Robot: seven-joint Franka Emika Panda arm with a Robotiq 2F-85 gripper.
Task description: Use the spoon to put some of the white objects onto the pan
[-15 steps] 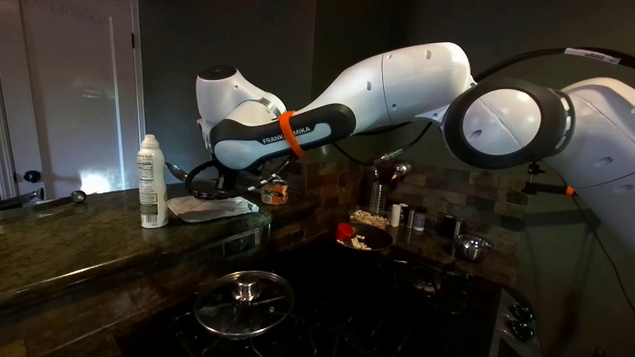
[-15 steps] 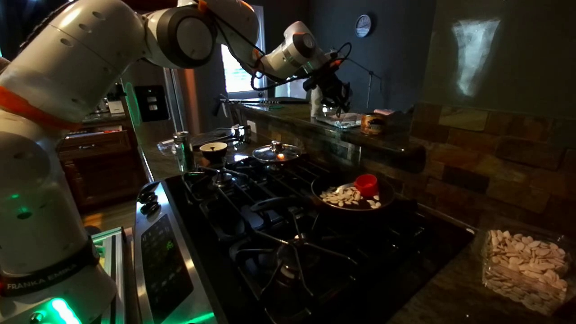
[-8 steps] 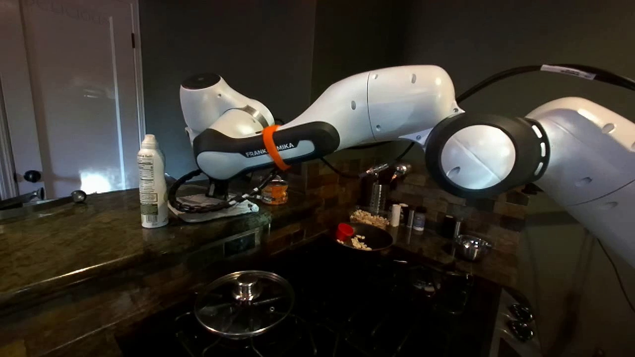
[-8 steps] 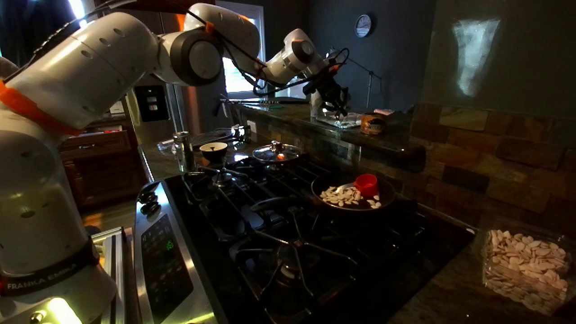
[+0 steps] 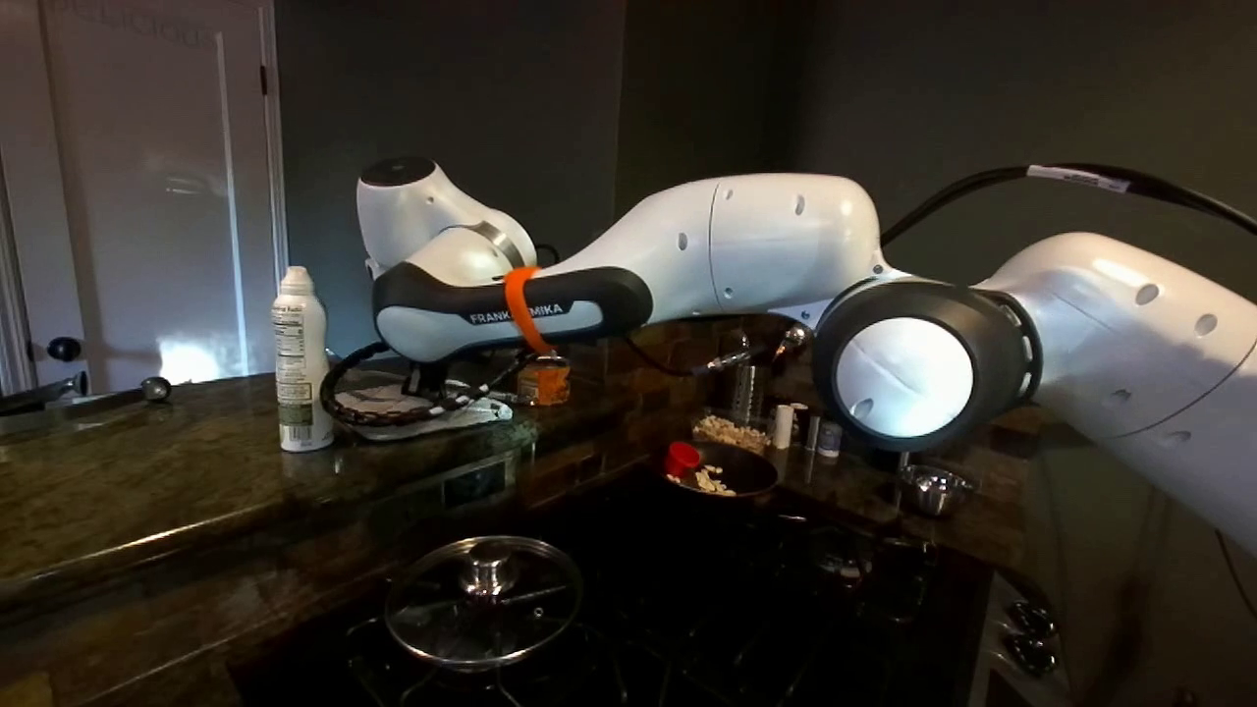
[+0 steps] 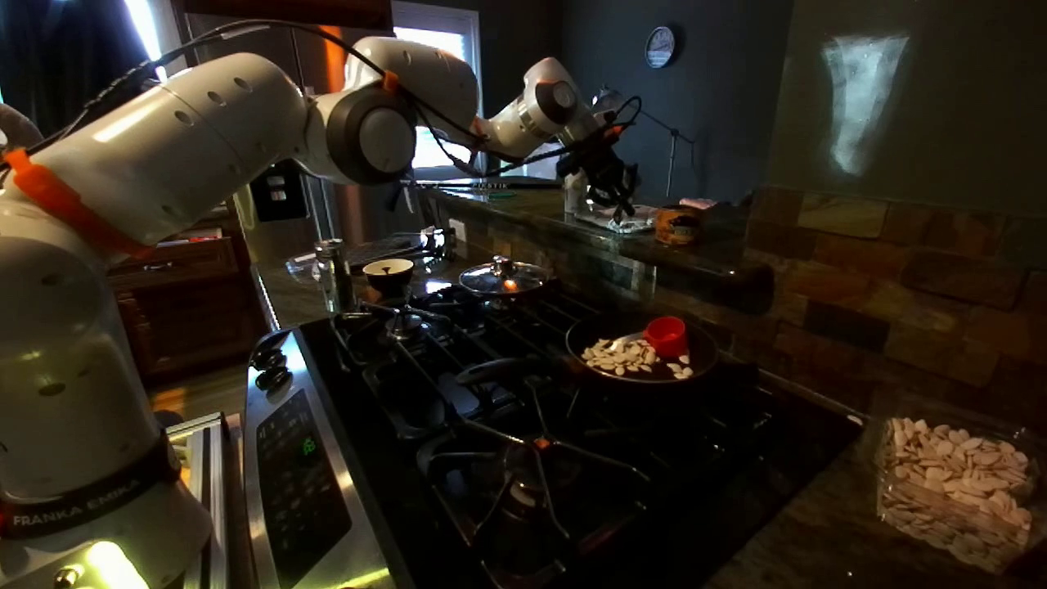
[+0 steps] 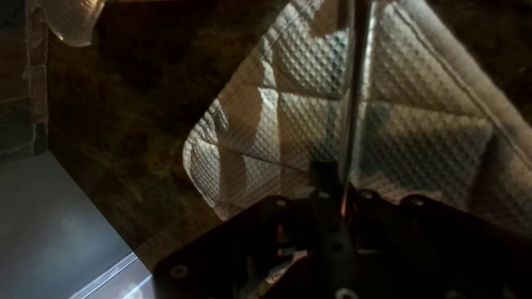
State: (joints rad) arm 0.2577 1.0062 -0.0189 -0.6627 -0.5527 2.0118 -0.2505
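On the stove [image 6: 646, 503], in both exterior views, sits the round dark pan [image 5: 746, 469], with white pieces [image 6: 617, 357] in a loose pile inside it and 1 red cup [image 6: 667, 337] among them; what the cup holds I can't make out. To the right of the pan and nearer in an exterior view, a clear box [image 6: 941, 528] is heaped with more white pieces. To the left of the pan there I see a black bowl [image 6: 388, 285], pale inside, with a dark mark in it too small to read, and, closer to the pan, a glass lid [image 6: 484, 279]. In an exterior view a metal bowl [image 5: 936, 493] stands to the right of the pan, its inside hard to read. Higher than the pan and well apart from it, the raised counter [image 5: 147, 471] bears a white bottle [image 5: 300, 368], an orange can [image 6: 679, 225] and, between them, a quilted pad [image 7: 309, 120]. Over that pad, well away from the pan, I hold the spoon [image 7: 355, 95]: my gripper [image 7: 340, 178] is drawn narrow on its slim metal handle, which runs out of the top of the wrist view; whether it touches the pad I can't make out.
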